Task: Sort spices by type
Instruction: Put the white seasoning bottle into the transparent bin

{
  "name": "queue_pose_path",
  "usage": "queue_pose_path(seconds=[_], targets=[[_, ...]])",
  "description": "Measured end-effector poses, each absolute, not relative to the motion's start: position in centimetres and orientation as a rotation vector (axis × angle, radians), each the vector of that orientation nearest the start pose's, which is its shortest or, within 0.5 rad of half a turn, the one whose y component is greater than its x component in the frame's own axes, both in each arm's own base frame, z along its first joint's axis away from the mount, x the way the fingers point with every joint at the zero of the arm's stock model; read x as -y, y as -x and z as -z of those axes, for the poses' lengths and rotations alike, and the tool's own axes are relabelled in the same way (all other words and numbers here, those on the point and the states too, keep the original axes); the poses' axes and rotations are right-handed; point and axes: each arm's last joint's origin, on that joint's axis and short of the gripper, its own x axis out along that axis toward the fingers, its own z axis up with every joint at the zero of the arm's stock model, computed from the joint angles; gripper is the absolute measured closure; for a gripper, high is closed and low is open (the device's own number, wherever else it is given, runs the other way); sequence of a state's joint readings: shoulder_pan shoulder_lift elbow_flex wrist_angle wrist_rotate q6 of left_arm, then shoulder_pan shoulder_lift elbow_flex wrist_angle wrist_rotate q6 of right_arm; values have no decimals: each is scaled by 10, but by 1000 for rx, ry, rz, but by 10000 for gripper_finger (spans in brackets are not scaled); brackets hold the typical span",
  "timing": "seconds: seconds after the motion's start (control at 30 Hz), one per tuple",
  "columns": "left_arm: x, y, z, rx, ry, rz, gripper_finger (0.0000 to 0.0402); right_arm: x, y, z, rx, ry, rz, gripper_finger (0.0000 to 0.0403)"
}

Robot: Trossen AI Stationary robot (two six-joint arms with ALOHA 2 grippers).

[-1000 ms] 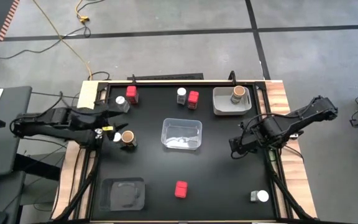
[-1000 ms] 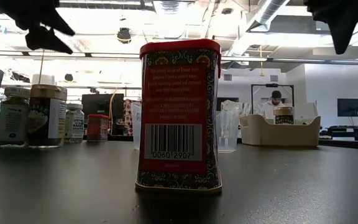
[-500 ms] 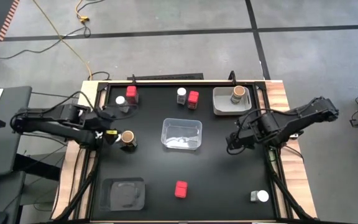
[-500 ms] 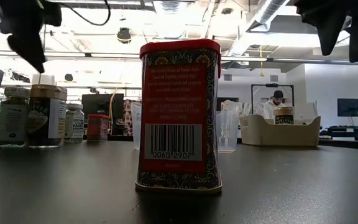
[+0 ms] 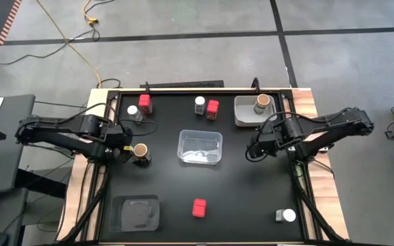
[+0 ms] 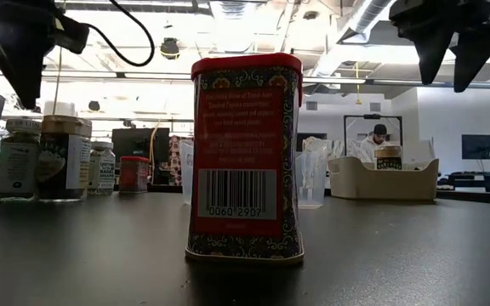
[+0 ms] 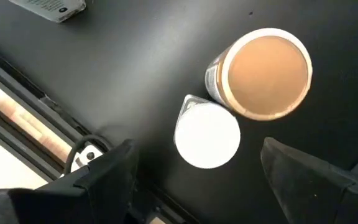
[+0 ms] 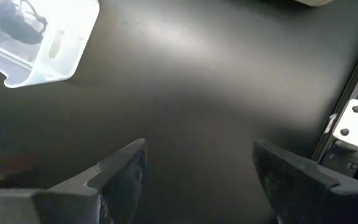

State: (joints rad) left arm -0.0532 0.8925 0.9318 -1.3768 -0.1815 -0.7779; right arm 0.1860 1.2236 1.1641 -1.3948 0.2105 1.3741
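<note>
Tabletop unchanged; left gripper (image 7: 194, 171), spread, now over white-lidded jar beside tan jar (image 7: 263, 73); right gripper (image 8: 194, 165), spread, seemingly nearer centre.

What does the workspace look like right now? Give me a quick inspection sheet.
Surface: black table, wooden side edges.
Job's things: red tins at back left, back centre and front centre; white-lidded jars at back left, back centre, front right; tan-lidded jar at left, another inside the grey tray.
Clutter: clear tray centre; lidded clear tray front left.
Grippers: left gripper open above a white-lidded jar beside the tan one; right gripper open over bare table.
Cables: yellow cable on floor.
Surroundings: a person far behind.
</note>
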Motion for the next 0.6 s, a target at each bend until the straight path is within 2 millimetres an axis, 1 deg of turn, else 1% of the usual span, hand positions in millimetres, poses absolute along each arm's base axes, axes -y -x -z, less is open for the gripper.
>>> queue_pose_path(seconds=[0.13,0.27,0.47,0.6], targets=[[-5,-124,-283,-1191,574,-701,74,-27,-189,-302,-1128,-822,925,86],[-20,-127,-281,-1167,643,-799,74,-25,-192,-302,-1131,-777,866,86],[-54,-136,-281,-1026,768,-927,74,-19,-196,-303,-1130,-721,806,86],[-81,-141,-282,-1017,804,-988,74,-14,-200,-303,-1122,-688,770,86]])
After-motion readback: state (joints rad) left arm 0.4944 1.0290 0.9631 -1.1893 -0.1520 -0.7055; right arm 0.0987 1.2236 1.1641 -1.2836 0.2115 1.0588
